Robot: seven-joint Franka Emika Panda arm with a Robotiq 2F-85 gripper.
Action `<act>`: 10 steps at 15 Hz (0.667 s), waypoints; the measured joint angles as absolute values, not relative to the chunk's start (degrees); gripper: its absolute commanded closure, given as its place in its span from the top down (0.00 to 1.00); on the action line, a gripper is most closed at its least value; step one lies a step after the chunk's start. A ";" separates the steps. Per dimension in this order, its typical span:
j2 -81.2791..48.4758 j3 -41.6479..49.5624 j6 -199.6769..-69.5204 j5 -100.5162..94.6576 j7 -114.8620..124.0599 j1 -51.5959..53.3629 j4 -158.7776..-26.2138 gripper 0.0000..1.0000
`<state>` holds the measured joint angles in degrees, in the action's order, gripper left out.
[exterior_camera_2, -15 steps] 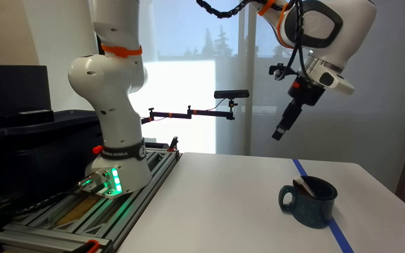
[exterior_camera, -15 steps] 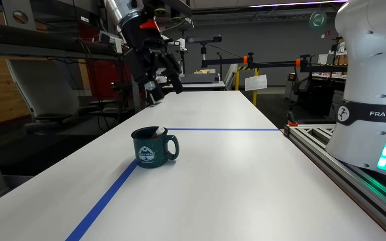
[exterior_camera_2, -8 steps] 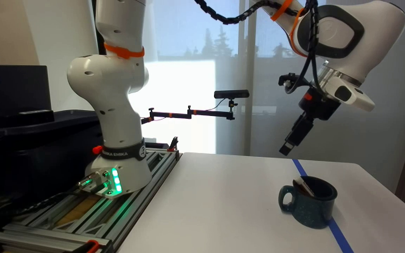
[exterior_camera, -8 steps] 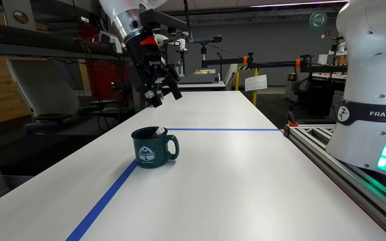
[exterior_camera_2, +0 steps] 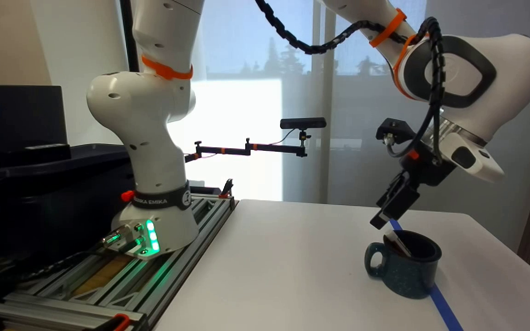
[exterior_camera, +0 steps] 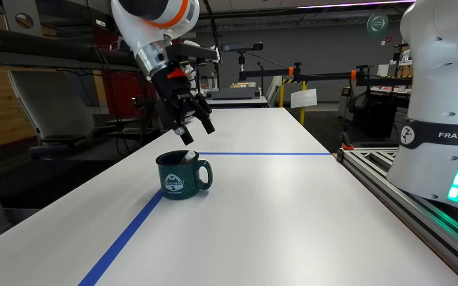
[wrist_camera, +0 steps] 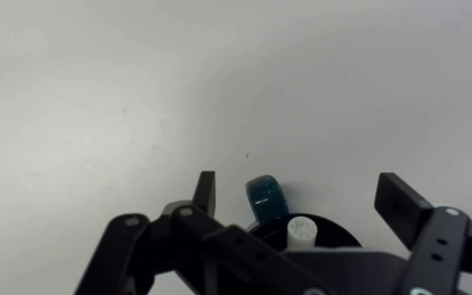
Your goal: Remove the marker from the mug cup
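The dark teal mug cup [exterior_camera: 178, 180] stands upright on the white table in both exterior views [exterior_camera_2: 407, 278]. The marker [exterior_camera: 189, 155] leans in it with its white end just above the rim on the handle side [exterior_camera_2: 397, 243]. Its reddish-brown body is partly hidden inside. My gripper [exterior_camera: 198, 134] is open and empty, tilted, above and a little behind the mug in that exterior view; its tips also show above the rim here [exterior_camera_2: 378, 221]. In the wrist view the open fingers [wrist_camera: 296, 182] flank the mug's handle [wrist_camera: 266, 198] and the marker's white end [wrist_camera: 301, 231]; the gripper hides the rest.
Blue tape lines [exterior_camera: 121, 242] cross the white table [exterior_camera: 272, 222], one running under the mug. The robot's base [exterior_camera_2: 159, 220] stands on a metal frame along one table side. A camera on a jointed arm [exterior_camera_2: 302, 123] stands beyond the table.
My gripper has come down toward the mug, its tips now close above the rim. It stays open. The mug and marker have not moved.
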<state>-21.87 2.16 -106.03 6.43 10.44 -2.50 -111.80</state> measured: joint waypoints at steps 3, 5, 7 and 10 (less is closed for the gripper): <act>-22.11 2.16 -106.03 6.41 10.43 -2.48 -111.43 1.00; -22.23 2.16 -106.03 6.41 10.44 -2.48 -111.43 1.00; -22.34 2.16 -106.03 6.41 10.44 -2.46 -111.43 1.00; -22.38 2.15 -106.05 6.18 10.44 -2.18 -111.43 1.00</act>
